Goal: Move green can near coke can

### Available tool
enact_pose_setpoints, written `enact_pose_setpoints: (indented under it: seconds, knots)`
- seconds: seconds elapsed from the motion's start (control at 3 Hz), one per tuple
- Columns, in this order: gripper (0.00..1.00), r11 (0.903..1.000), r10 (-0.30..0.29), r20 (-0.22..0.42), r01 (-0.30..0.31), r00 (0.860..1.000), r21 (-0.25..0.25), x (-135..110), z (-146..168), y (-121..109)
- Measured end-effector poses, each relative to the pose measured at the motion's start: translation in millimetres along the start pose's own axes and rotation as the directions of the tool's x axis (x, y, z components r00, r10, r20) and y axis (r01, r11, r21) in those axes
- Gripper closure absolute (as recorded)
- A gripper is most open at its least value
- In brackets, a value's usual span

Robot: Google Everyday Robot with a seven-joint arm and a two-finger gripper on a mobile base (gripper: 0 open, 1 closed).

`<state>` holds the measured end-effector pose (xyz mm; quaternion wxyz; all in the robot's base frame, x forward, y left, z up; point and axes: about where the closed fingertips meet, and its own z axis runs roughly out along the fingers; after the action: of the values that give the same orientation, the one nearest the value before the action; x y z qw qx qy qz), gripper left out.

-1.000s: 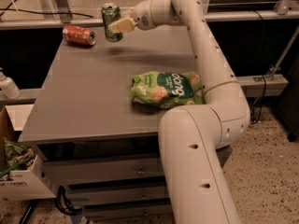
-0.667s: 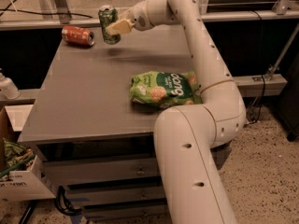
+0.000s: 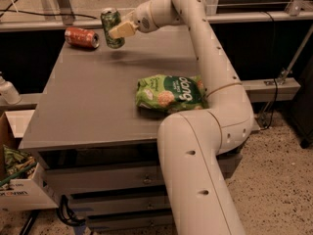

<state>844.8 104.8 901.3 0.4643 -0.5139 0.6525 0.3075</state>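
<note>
Just beneath the gripper (image 3: pixel 120 31) spreads a grey flat-topped metal table (image 3: pixel 88 106), with a crinkled green plastic snack bag (image 3: pixel 171 93) lying well nearer the camera. The gripper clasps a small dark-green metal can (image 3: pixel 110 23), near a red-orange metal coke can (image 3: pixel 81 37) lying on its side

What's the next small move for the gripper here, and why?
Probably lower the green can down and a little to the left onto the table: the gripper, shut on it, holds it above the surface, right beside the coke can lying on its side.
</note>
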Motion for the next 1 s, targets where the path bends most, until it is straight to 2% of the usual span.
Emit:
enact_pose_setpoints:
  seconds: [0.67, 1.0]
  knots:
    - [1.0, 0.9978, 0.056, -0.051, -0.058, 0.997, -0.031, 6.0, 14.4, 11.8]
    - [1.0, 0.9979, 0.06, -0.067, -0.062, 0.996, -0.018, 1.5, 25.9, 12.8]
